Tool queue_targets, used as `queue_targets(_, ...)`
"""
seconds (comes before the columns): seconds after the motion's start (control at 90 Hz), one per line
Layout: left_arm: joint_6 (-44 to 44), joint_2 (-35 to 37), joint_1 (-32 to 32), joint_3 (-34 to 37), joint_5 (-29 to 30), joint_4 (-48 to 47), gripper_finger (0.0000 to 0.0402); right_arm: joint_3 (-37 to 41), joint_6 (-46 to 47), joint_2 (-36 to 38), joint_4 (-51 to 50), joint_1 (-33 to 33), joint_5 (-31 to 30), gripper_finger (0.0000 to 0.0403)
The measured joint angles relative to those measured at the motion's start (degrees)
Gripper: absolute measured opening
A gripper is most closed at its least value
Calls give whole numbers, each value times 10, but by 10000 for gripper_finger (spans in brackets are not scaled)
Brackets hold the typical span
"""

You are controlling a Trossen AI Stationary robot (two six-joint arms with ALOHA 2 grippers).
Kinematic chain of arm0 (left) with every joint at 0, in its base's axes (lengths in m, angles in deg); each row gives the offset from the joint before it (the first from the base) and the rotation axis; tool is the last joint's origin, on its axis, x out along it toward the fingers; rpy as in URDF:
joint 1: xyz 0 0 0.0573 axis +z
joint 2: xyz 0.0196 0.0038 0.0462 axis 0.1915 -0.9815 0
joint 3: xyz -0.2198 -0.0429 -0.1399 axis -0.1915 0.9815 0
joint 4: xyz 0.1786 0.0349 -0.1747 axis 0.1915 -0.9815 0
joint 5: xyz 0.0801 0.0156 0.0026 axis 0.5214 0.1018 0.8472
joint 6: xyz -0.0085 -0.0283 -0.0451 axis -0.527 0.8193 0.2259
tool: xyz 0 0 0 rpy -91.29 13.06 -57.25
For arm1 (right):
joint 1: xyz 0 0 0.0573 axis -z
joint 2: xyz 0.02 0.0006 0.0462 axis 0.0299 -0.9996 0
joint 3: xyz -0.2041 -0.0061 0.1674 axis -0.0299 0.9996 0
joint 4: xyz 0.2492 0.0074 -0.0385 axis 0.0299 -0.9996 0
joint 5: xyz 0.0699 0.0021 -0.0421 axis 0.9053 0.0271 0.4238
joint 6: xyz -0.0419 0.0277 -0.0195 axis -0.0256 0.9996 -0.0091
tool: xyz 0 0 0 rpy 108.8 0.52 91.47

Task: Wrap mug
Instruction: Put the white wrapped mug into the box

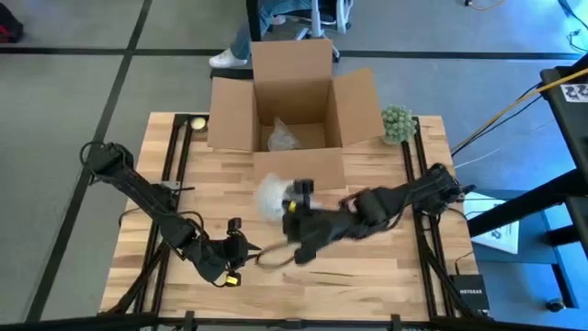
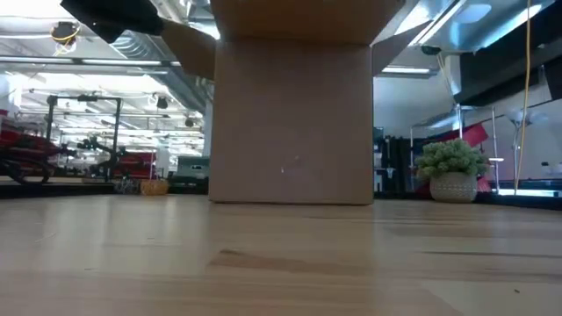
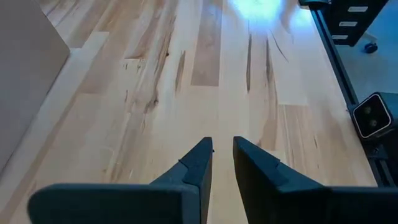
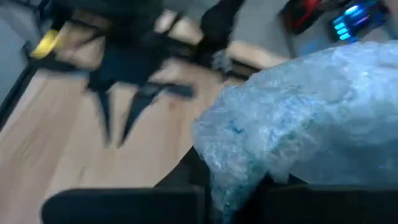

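The desk (image 1: 386, 267) carried an open cardboard box (image 1: 294, 106) at its far edge, a small plant (image 1: 397, 122) beside it. The bubble-wrapped mug (image 1: 273, 196) was in front of the box, held at the right gripper (image 1: 296, 210), jaws pinching the wrap. Judged: bundle soft and slippery outside, fragile within; hold firmly across the body, not loose film. The left gripper (image 3: 222, 163) waited near the front edge, jaws nearly pressed together, holding nothing. Only the right wrist view showed the wrap's texture; the low view showed box and plant.
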Motion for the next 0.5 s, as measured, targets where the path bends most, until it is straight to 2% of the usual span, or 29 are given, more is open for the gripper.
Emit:
queue_targets(0.111, 1, 0, 0, 0, 0, -1, 49, -2, -3, 26, 4, 61, -23, 12)
queue_targets(0.222, 1, 0, 0, 0, 0, -1, 49, -1, 2, 30, 3, 141, -14, 12)
queue_targets(0.356, 0, 0, 0, 0, 0, -2, 49, -1, 30, 28, 0, 247, 55, 11)
queue_targets(0.5, -5, 0, 0, 0, 0, -5, 49, -1, 73, -7, -5, 342, 136, 11)
